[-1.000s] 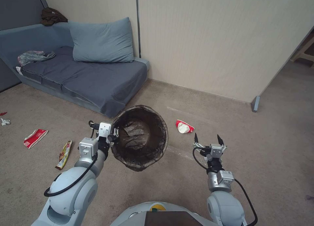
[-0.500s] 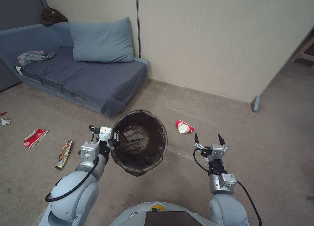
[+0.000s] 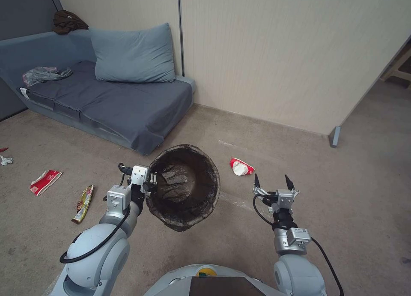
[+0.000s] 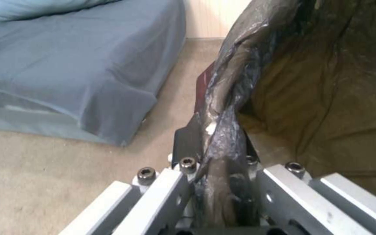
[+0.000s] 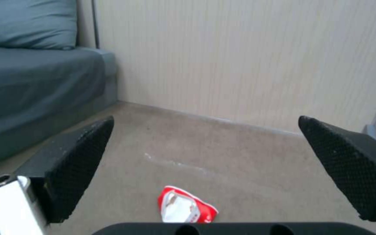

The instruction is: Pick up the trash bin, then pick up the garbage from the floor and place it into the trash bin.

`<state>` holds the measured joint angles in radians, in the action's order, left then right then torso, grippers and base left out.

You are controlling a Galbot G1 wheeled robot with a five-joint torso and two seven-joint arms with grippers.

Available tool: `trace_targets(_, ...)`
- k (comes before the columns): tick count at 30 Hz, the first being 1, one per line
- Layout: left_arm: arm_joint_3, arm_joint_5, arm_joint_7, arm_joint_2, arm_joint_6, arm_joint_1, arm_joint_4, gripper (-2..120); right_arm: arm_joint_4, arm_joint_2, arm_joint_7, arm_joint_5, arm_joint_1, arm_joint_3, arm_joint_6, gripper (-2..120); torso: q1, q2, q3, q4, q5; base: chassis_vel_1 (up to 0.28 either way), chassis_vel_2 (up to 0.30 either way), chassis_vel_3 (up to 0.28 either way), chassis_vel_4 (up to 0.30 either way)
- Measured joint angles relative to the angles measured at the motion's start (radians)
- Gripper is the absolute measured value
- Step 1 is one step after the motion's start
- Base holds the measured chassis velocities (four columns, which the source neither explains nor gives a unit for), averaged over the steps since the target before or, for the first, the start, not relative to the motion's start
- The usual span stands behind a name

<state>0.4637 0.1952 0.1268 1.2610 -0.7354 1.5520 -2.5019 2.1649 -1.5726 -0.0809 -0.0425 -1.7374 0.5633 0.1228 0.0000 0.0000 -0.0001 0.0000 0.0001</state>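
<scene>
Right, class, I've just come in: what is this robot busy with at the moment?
It is tidying litter. The left gripper is shut on the rim of the trash bin, holding it off the floor. The right gripper hangs open just short of a red-and-white wrapper lying on the carpet.

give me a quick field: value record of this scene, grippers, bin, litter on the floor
left gripper: shut on the trash bin at its lined rim, bin off the floor, mouth tilted toward the camera
right gripper: open, empty, above the carpet
nearest litter: red-and-white wrapper just ahead of the right gripper
other litter: yellow snack bag, red-and-white carton, to the robot's left
</scene>
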Motion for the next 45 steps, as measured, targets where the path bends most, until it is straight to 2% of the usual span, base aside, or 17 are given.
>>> trace_targets(9,0.001,0.001,-0.001,0.000,0.000,-0.001,0.001,0,-0.002,0.005,0.001,0.004,0.006,-0.001,0.000,100,0.000,0.000,0.000,0.0004,0.0000,-0.175,0.170,0.166,-0.175)
trace_targets(15,0.001,-0.001,-0.002,0.002,0.000,0.000,0.001,0,-0.005,0.006,0.002,0.004,0.008,0.000,0.001,100,0.000,0.000,0.000,-0.0004,-0.0006,-0.241,0.240,0.237,-0.233)
trace_targets(16,0.001,-0.001,-0.002,0.002,0.000,-0.001,0.001,0,-0.007,0.005,0.002,0.004,0.008,-0.001,0.001,100,0.000,0.000,0.000,0.0000,0.0006,-0.223,0.218,0.196,-0.226)
trace_targets(20,0.003,-0.001,-0.003,0.001,0.000,-0.004,0.002,0,-0.009,0.006,0.002,0.004,0.008,0.001,0.000,100,0.000,0.000,0.000,-0.0003,-0.0006,-0.199,0.200,0.208,-0.196)
trace_targets(25,0.003,-0.001,-0.003,0.002,0.000,-0.004,0.002,0,-0.011,0.006,0.003,0.009,0.009,0.001,0.007,100,0.000,0.000,0.000,0.0002,0.0006,-0.213,0.215,0.217,-0.215)
trace_targets(26,0.003,-0.001,-0.004,0.002,0.000,-0.004,0.002,0,-0.008,0.007,-0.001,0.006,0.011,0.000,0.004,100,0.000,0.000,0.000,0.0003,-0.0005,-0.196,0.195,0.232,-0.205)
trace_targets(29,0.003,-0.003,-0.005,0.002,0.000,-0.002,0.002,0,0.021,0.044,-0.056,0.024,0.015,-0.006,-0.110,100,0.000,0.000,0.000,-0.0002,-0.0002,-0.123,0.162,0.141,-0.153)
trace_targets(30,0.003,-0.003,-0.005,0.002,0.000,-0.002,0.002,0,0.021,0.044,-0.056,0.024,0.015,-0.006,-0.110,100,0.000,0.000,0.000,-0.0002,-0.0002,-0.125,0.131,0.083,-0.106)
trace_targets(32,0.005,-0.004,-0.005,0.001,0.000,-0.001,0.002,0,0.064,0.086,-0.081,0.076,0.015,-0.011,-0.253,100,0.000,0.000,0.000,-0.0003,0.0001,-0.044,0.078,0.051,-0.041)
trace_targets(33,0.008,-0.005,-0.005,0.002,0.000,-0.002,0.002,0,0.094,0.122,-0.091,0.130,0.022,-0.013,-0.366,100,0.000,0.000,0.000,-0.0001,-0.0002,0.000,0.000,0.000,0.000)
trace_targets(34,0.008,-0.005,-0.005,0.002,0.000,-0.002,0.002,0,0.094,0.122,-0.091,0.130,0.022,-0.013,-0.366,100,0.000,0.000,0.000,-0.0001,-0.0002,0.000,0.000,0.000,0.000)
trace_targets(36,0.008,-0.005,-0.006,0.003,0.000,-0.004,0.002,0,0.111,0.165,-0.106,0.201,0.041,-0.013,-0.462,100,0.000,0.000,0.000,0.0001,0.0001,0.027,-0.021,-0.017,0.030)
trace_targets(37,0.008,-0.005,-0.006,0.006,0.000,-0.006,0.002,0,0.115,0.211,-0.116,0.282,0.076,-0.010,-0.548,100,0.000,0.000,0.000,0.0003,0.0000,0.018,-0.042,-0.052,0.024)
trace_targets(39,0.008,-0.006,-0.006,0.007,0.000,-0.007,0.002,0,0.115,0.229,-0.118,0.319,0.089,-0.008,-0.582,100,0.000,0.000,0.000,-0.0001,0.0002,0.009,-0.021,-0.026,0.012)
trace_targets(41,0.009,-0.007,-0.006,0.009,0.000,-0.008,0.002,0,0.106,0.283,-0.142,0.480,0.135,-0.008,-0.686,100,0.000,0.000,0.000,0.0000,0.0000,0.000,0.000,0.000,0.000)
trace_targets(42,0.009,-0.007,-0.006,0.009,0.000,-0.008,0.002,0,0.106,0.283,-0.142,0.480,0.135,-0.008,-0.686,100,0.000,0.000,0.000,0.0000,0.0000,0.000,0.000,0.000,0.000)
trace_targets(45,0.013,-0.009,-0.007,0.010,0.000,-0.008,0.002,0,0.078,0.321,-0.180,0.613,0.183,-0.026,-0.779,100,0.000,0.000,0.000,0.0001,0.0000,0.000,0.000,0.000,0.000)
